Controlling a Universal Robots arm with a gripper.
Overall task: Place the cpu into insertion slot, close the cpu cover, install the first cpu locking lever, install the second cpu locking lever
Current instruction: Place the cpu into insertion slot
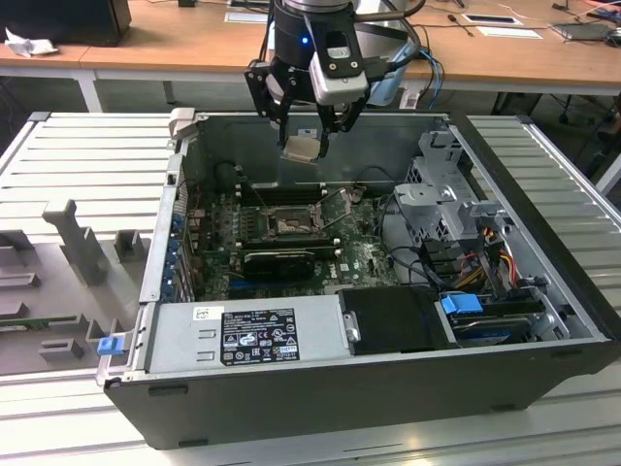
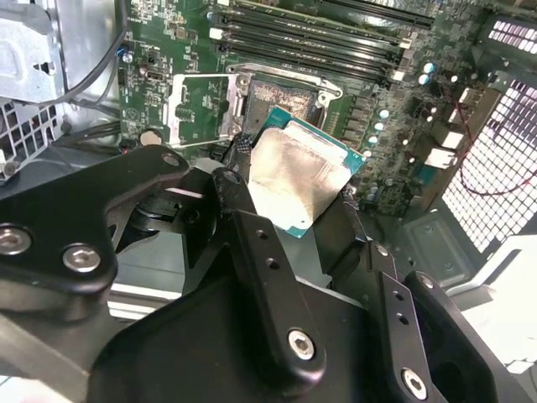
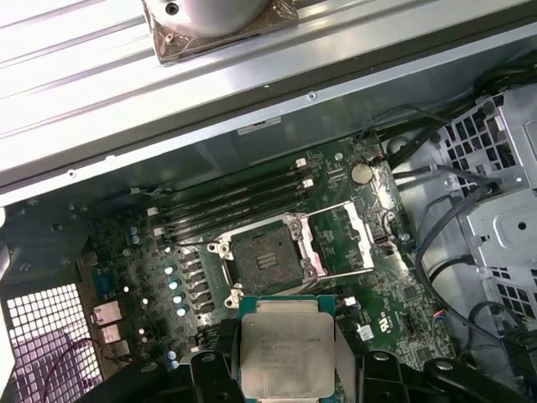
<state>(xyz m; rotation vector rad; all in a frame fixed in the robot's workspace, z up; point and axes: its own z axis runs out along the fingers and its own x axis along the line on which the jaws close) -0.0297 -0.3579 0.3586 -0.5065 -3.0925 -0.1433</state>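
Exterior view: our gripper (image 1: 307, 136) hangs over the far half of the open case (image 1: 543, 252), jaws closed on the cpu (image 1: 301, 148), which it grips by two opposite edges. The chip is well clear above the board (image 1: 364, 254). The slot (image 1: 289, 221) lies below it and a little nearer, uncovered and bare. A heatsink bar (image 1: 279, 260) sits just on the slot's near side. The power supply (image 1: 252, 330) runs along the near wall. The drive cage (image 1: 446, 194) and cables (image 1: 412, 254) are on the exterior view's right, well apart from the slot.

Second wrist view: the cpu (image 2: 298, 180) sits tilted between the fingers (image 2: 239, 210), its pale top smeared. The slot (image 2: 281, 96) is beyond it, and the cover (image 2: 201, 109) is swung open beside the slot. How steeply it stands we cannot tell.

First wrist view: the cpu (image 3: 287, 353) is held square and the slot (image 3: 267, 259) shows its dark centre empty. The cover (image 3: 340, 243) is on one flank and the memory slots (image 3: 235, 201) along the far side.

We judge that the step in hand is placement, not yet done. It calls for a level chip, edges parallel to the socket rim, and a straight descent with no sliding across the contacts.

In the way, we reckon: the open cover and the heatsink bar crowd the slot, and the fingers reach past the chip's edges, so they may foul the rim
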